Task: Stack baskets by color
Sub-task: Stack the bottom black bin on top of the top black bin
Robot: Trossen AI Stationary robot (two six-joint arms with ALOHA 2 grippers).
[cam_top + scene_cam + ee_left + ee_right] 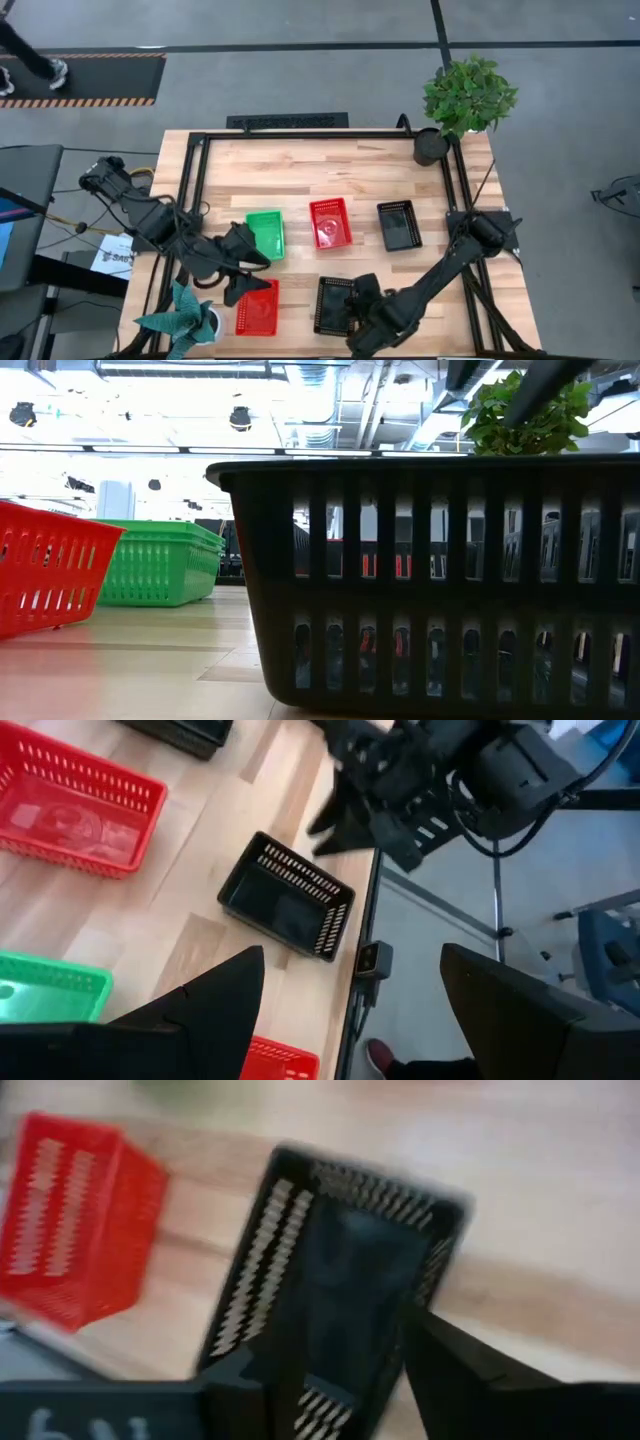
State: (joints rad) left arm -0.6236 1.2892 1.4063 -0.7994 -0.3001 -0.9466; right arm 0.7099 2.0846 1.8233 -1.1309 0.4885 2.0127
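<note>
Five baskets rest on their bottoms on the wooden table. A green basket (265, 233), a red basket (330, 222) and a black basket (399, 225) form a row across the middle. A second red basket (258, 306) and a second black basket (331, 303) sit near the front edge. My left gripper (262, 272) hovers open between the green and the front red basket, with nothing between its fingers (353, 955). My right gripper (364, 300) hangs open just over the front black basket's right end (330, 1370). Whether it touches that basket cannot be told through the blur.
A black pot with a green plant (432, 147) stands at the far right corner. A small spiky plant (185, 320) stands at the near left corner. A black metal frame (300, 135) runs round the table. A person's feet (30, 65) show on the floor beyond.
</note>
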